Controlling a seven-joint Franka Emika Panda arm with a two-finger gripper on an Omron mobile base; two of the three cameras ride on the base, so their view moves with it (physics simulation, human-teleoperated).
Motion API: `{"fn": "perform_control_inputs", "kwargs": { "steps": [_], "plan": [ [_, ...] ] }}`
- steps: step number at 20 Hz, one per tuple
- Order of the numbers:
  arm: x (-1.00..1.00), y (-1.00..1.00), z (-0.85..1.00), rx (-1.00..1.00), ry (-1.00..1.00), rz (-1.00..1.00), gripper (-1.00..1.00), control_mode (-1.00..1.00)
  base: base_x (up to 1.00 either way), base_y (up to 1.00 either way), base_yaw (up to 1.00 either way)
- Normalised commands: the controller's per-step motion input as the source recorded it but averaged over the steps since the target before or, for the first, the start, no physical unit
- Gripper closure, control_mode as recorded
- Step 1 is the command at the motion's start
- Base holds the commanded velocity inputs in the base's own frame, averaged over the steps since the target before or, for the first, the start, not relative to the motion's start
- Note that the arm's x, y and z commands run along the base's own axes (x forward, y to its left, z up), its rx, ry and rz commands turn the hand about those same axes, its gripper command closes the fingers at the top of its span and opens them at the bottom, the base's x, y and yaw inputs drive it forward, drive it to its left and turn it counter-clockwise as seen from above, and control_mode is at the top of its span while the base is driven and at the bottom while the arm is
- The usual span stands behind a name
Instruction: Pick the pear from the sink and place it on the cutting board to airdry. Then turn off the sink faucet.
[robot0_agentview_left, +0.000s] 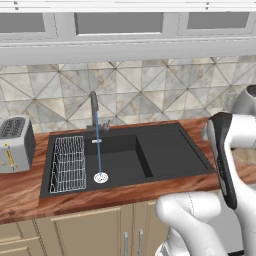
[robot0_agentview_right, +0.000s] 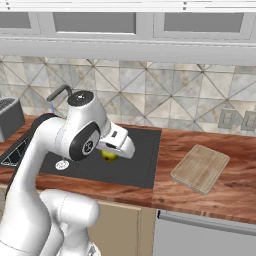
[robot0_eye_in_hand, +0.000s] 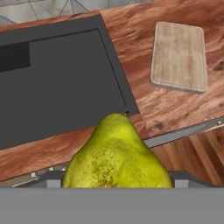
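The yellow-green pear (robot0_eye_in_hand: 116, 153) hangs in the air with my gripper (robot0_agentview_right: 112, 151) shut on it, its narrow end pointing away from the hand. In the right base view the pear (robot0_agentview_right: 109, 157) is over the front right part of the black sink (robot0_agentview_right: 135, 165), above the flat drainboard. The tan cutting board (robot0_agentview_right: 200, 168) lies on the wooden counter to the right of the sink, apart from the pear, and it appears as the cutting board (robot0_eye_in_hand: 179, 57) at the hand view's upper right. The dark faucet (robot0_agentview_left: 94, 107) stands behind the basin, and a thin blue stream of water (robot0_agentview_left: 98, 150) falls to the silver drain (robot0_agentview_left: 101, 177).
A white wire rack (robot0_agentview_left: 67, 164) sits in the left of the sink (robot0_agentview_left: 170, 150). A toaster (robot0_agentview_left: 15, 144) stands on the counter at the far left. Wall outlets (robot0_agentview_right: 235, 120) are on the backsplash behind the board. A small grey lever (robot0_agentview_left: 105, 125) sits at the faucet's base.
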Motion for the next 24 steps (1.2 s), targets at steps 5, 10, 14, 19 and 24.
{"fn": "perform_control_inputs", "kwargs": {
  "steps": [5, 10, 14, 19, 24],
  "plan": [
    [0.25, -0.35, -0.03, 0.00, 0.00, -0.12, 1.00, -1.00, 0.00, 0.00, 0.00],
    [0.33, -0.46, -0.07, 0.00, 0.00, -0.10, 1.00, -1.00, 0.00, 0.00, 0.00],
    [0.38, -0.56, -0.09, 0.00, 0.01, -0.10, 1.00, -1.00, 0.00, 0.00, 0.00],
    [0.41, -0.56, -0.09, 0.00, 0.02, -0.09, 1.00, -1.00, 0.00, 0.00, 0.00],
    [0.33, -0.59, -0.05, 0.02, 0.03, -0.08, 1.00, -1.00, 0.00, 0.00, 0.00]
  ]
}}
